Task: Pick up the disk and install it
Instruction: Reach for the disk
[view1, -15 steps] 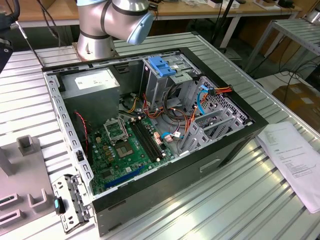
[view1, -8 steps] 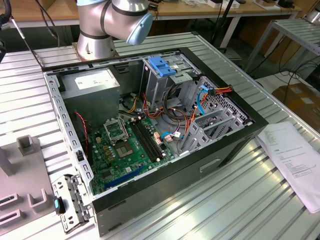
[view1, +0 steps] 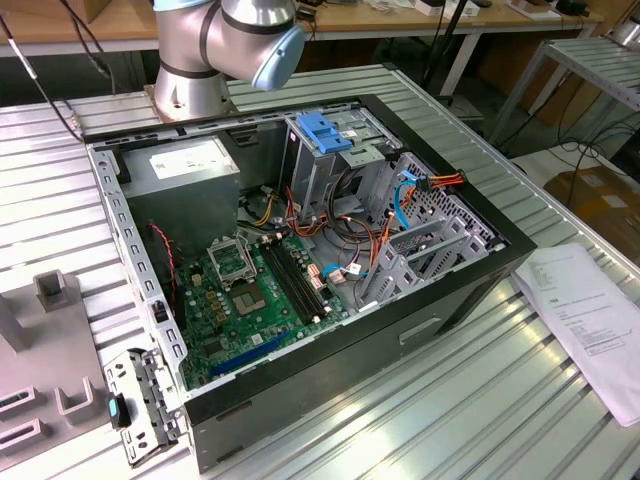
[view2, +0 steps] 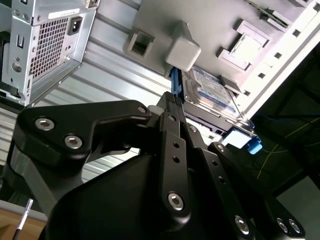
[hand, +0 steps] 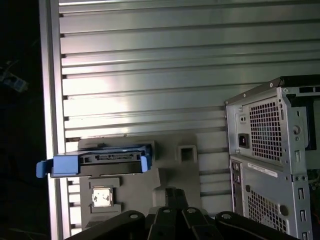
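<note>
The disk (hand: 100, 162) lies on a grey fixture plate (hand: 175, 175) on the slatted metal table, beside the back of the open computer case (hand: 270, 165). Blue rails run along its edges, and a blue tab sticks out at one end. In the second wrist view the disk (view2: 210, 92) shows its silver body and printed label. My gripper (hand: 170, 200) hangs above the fixture plate, off to one side of the disk and apart from it. Its black linkage (view2: 170, 150) covers part of the disk's near edge.
In the exterior view the case (view1: 300, 250) lies open, with the motherboard, a metal drive cage with a blue handle (view1: 325, 130) and a grey power-supply box (view1: 185, 165). The arm's base (view1: 220, 50) stands behind it. A paper sheet (view1: 590, 320) lies on that view's right.
</note>
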